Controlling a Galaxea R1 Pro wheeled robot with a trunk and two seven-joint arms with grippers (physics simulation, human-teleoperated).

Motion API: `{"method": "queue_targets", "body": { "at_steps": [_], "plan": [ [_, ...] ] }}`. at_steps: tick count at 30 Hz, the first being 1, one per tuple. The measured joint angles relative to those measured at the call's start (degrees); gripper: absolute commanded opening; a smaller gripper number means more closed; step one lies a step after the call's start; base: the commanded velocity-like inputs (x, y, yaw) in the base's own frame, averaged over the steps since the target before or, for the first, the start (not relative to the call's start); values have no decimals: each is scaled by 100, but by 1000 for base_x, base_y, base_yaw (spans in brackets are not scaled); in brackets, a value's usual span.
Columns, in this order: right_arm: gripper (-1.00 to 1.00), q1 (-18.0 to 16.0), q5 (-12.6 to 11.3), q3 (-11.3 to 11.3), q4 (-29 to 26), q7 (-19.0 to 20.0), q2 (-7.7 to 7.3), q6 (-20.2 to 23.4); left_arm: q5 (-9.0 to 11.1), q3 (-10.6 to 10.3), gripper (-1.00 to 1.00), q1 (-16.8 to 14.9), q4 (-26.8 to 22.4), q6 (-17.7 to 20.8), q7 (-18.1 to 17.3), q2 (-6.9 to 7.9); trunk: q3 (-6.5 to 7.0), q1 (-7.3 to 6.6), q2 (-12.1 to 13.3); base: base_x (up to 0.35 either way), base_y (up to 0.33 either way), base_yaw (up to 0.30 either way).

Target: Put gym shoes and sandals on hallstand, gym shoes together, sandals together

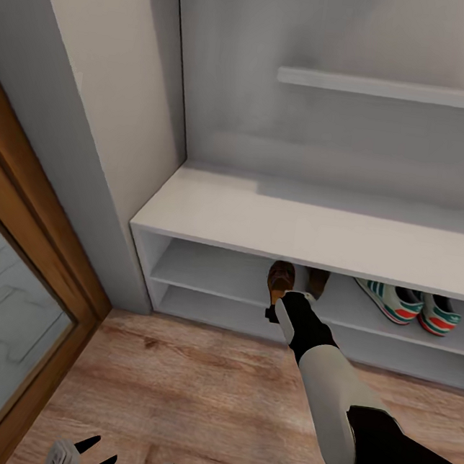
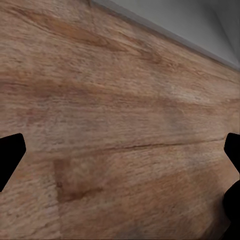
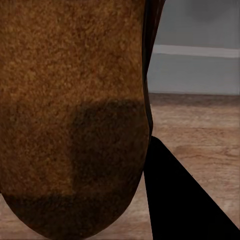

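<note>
**A:** Start closest to you. Your left gripper (image 1: 81, 453) hangs low over the corridor floor (image 1: 190, 394) with its fingers spread wide and nothing between them; the left wrist view has bare wood grain and a black fingertip (image 2: 10, 155) at each edge.

**B:** And the right?

**A:** Your right gripper (image 1: 280, 312) reaches into the upper tier of the hallstand (image 1: 319, 228), clamped on a sandal (image 1: 281, 280). In the right wrist view its brown, grainy, suede-like sole (image 3: 75, 110) sits hard against the lens, rounded at the end, with one black finger (image 3: 180, 200) beside it.

**B:** What could go wrong for you here?

**A:** The hand itself hides the fingertips, so you are placing half blind. Let go with the sandal poking over the tier's front edge and it may tip back onto the planks. The second sandal (image 1: 318, 279) stands just beside it, deeper in shadow; push in too hard and you could shove it out of line.

**B:** And the gym shoes (image 1: 408, 304)?

**A:** Already side by side further along the same tier, white with green stripes and red-orange heels, well apart from your arm. Beyond them the rack is flat, pale, matte panels, with a plain wall shelf (image 1: 395, 89) above.
</note>
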Motion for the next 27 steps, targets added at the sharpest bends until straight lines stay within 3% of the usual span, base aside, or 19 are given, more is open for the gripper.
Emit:
{"method": "queue_targets", "body": {
  "at_steps": [9,17,27],
  "plan": [
    [-100,0,1,0,0,0,0,0,8,0,100,0,0,0,-5,3,0,2,0,20,0,-7],
    [-100,0,2,-2,-1,0,0,1,8,0,100,0,1,0,-8,3,0,2,0,8,0,-124],
    [-100,0,4,-2,0,0,0,0,8,0,100,0,1,0,-8,3,0,1,0,138,0,-8]
  ]
}}
